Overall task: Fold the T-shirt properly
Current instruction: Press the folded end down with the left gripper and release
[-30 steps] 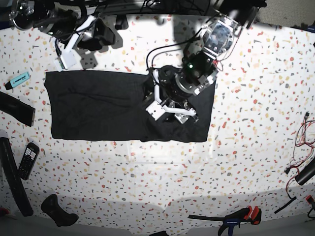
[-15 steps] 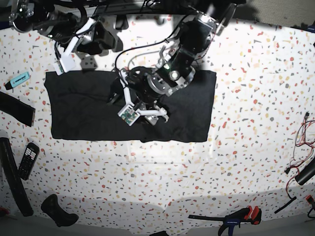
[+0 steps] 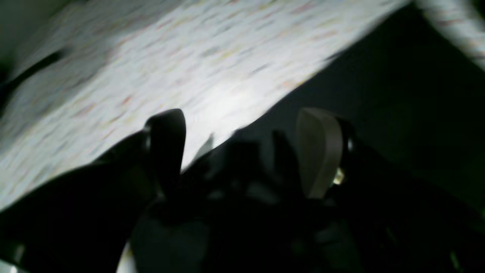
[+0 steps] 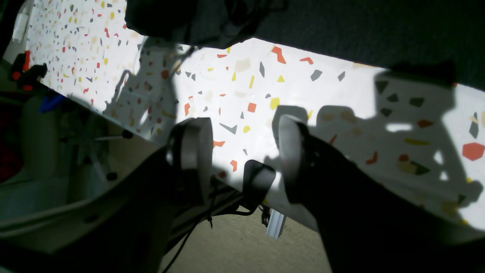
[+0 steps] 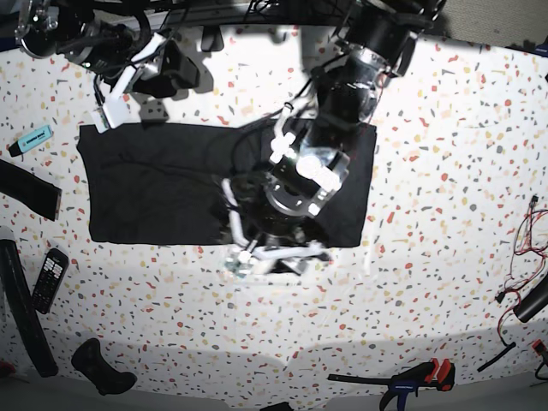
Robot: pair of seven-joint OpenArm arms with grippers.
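The T-shirt (image 5: pixel 163 184) lies flat as a dark rectangle on the speckled surface (image 5: pixel 428 257), filling the middle from about 9 o'clock toward 3 o'clock, plain side up. The left gripper (image 5: pixel 274 255) hangs over the shirt's near edge at roughly 6 o'clock from the cloth's centre — its jaws spread wide with nothing between them; the left wrist view, blurred, shows both fingers (image 3: pixel 318 151) apart above the line where dark cloth meets the pale surface. The right gripper (image 4: pixel 242 155) sits up at 11 o'clock beside the shirt's far corner, jaws parted and empty, over bare surface. A remote (image 5: pixel 49 278) lies off at 8 o'clock, well apart from the shirt.
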